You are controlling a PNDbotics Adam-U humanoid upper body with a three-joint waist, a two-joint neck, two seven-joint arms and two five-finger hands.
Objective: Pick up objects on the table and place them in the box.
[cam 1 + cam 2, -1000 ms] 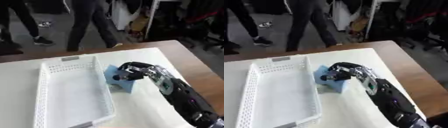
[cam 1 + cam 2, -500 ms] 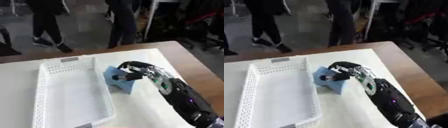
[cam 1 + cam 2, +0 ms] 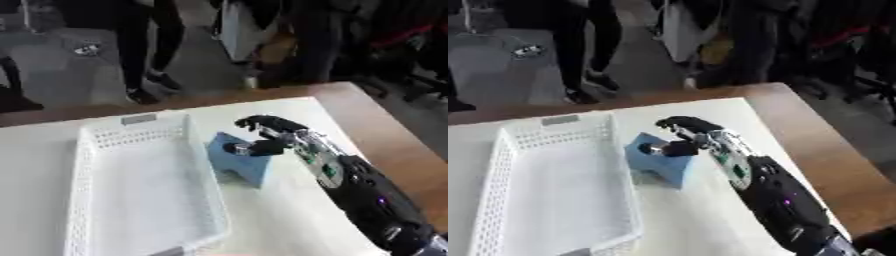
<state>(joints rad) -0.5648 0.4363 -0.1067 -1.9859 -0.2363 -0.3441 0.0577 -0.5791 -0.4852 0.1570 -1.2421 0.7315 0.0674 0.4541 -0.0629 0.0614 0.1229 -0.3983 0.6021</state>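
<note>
A blue block [image 3: 238,159] stands on the white table just right of the white perforated basket [image 3: 140,190], close to or touching its right wall. My right hand [image 3: 268,135] reaches in from the lower right; its fingers stretch out open above the block and its thumb sits against the block's upper face, not pinching it. The block looks tilted, its lower edge near the table. The basket holds nothing that I can see. My left hand shows in neither view.
The white tabletop [image 3: 289,220] ends at a brown wooden strip [image 3: 394,150] on the right. People's legs [image 3: 144,45] and dark chairs stand on the floor beyond the far edge.
The camera has shifted and the people behind have walked. My right hand's fingers have opened and lifted above the blue block beside the basket, with only the thumb still at it.
</note>
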